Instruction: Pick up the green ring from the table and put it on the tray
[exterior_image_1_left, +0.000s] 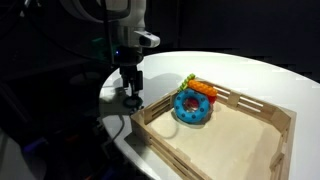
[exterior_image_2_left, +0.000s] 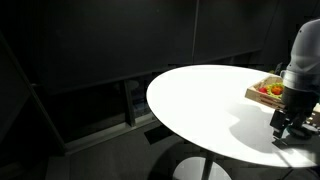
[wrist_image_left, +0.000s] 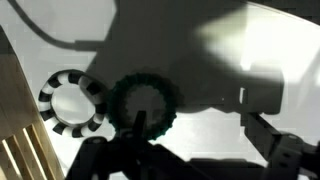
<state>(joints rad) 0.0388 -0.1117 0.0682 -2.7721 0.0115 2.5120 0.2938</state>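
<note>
wrist view: end effector (wrist_image_left: 200, 140), spread, low over green ring (wrist_image_left: 145, 103) at tabletop (wrist_image_left: 270, 40) edge beside tray (wrist_image_left: 12, 110). step: grasping. next: close on rim, lift.

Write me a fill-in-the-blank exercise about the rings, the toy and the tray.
The small bumpy-rimmed dark-green ring lies on the round white ___. The other ring beside it is striped black and ___. The donut-shaped toy in the light wooden tray is mainly ___.
Missing words: table; white; blue.
</note>
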